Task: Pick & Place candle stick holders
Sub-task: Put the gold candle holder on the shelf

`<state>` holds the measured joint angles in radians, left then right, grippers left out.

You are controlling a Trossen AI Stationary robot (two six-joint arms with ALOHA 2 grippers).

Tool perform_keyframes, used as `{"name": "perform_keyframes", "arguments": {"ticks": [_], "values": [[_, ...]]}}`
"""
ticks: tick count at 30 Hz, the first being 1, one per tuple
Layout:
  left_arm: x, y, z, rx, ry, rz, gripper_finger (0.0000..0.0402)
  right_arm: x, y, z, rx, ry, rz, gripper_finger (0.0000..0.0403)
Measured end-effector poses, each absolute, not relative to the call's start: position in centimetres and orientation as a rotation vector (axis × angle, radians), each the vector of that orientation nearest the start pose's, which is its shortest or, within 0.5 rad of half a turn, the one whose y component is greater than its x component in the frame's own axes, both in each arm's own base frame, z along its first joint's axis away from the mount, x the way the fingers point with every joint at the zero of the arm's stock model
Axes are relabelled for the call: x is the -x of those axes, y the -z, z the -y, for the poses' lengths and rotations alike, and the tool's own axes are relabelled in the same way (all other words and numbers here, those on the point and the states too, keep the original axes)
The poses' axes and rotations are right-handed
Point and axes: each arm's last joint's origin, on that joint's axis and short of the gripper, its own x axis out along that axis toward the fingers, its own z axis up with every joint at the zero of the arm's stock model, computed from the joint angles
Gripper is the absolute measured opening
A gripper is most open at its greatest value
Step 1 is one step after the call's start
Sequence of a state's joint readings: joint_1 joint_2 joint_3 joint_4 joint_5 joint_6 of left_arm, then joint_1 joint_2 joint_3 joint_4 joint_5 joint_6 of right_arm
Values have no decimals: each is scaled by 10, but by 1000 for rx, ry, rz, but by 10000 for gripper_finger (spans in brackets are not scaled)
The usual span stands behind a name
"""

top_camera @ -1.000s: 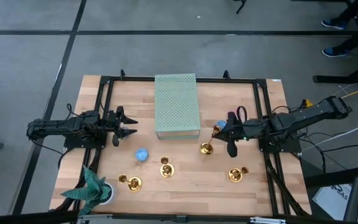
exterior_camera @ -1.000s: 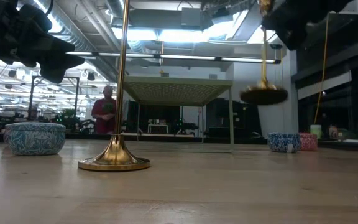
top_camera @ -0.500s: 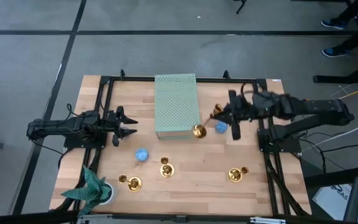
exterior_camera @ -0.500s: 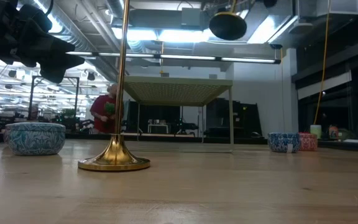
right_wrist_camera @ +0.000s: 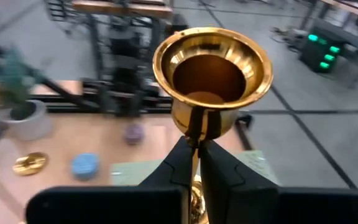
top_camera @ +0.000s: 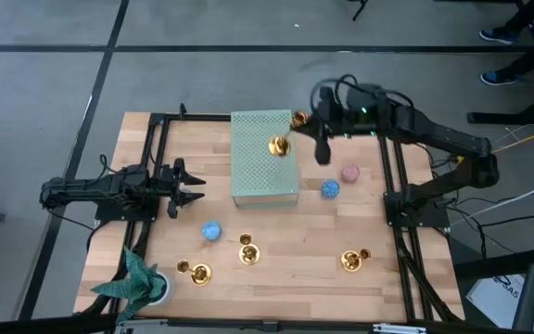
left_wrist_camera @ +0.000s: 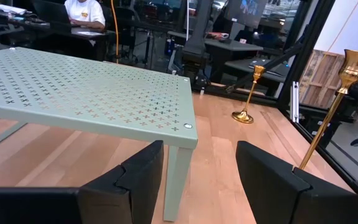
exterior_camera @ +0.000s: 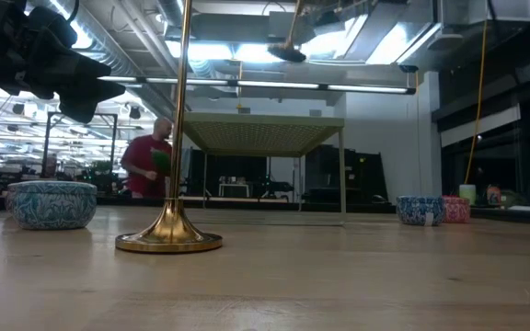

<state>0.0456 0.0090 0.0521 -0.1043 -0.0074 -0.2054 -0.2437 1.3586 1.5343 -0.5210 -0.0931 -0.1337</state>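
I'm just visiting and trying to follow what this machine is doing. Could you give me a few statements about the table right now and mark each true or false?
1. The right gripper is clamped on a gold candle stick holder. True.
2. That held candle stick holder is over the green perforated stand. True.
3. The left gripper is also carrying one. False: it is open and holds nothing, at the table's left side.
4. A blue disc sits on top of the stand. False: it lies on the wooden table.
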Motion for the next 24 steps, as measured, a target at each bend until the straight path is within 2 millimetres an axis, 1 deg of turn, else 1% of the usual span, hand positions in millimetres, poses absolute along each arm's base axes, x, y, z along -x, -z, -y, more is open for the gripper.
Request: {"name": "perform_keyframes", "arguments": {"ticks": [3,7,10,12,14,22,24], "values": [[-95,-170,-5,206,-59,-56,200,-281,-426,88,67,192,-355,16],[-95,-170,-5,207,-59,-56,200,-282,-413,116,12,264,-387,16],[-95,-170,-5,206,-59,-56,200,-282,-408,130,-22,295,-399,16],[-95,-170,-5,206,-59,-56,200,-285,-405,137,-25,308,-398,16],[-95,-170,-5,206,-59,-56,200,-289,-398,141,-25,307,-424,16],[-95,-170,-5,206,-59,-56,200,-317,-371,156,-2,298,-465,17],[-95,-170,-5,206,-59,-56,200,-320,-367,161,-2,304,-461,17]]}}
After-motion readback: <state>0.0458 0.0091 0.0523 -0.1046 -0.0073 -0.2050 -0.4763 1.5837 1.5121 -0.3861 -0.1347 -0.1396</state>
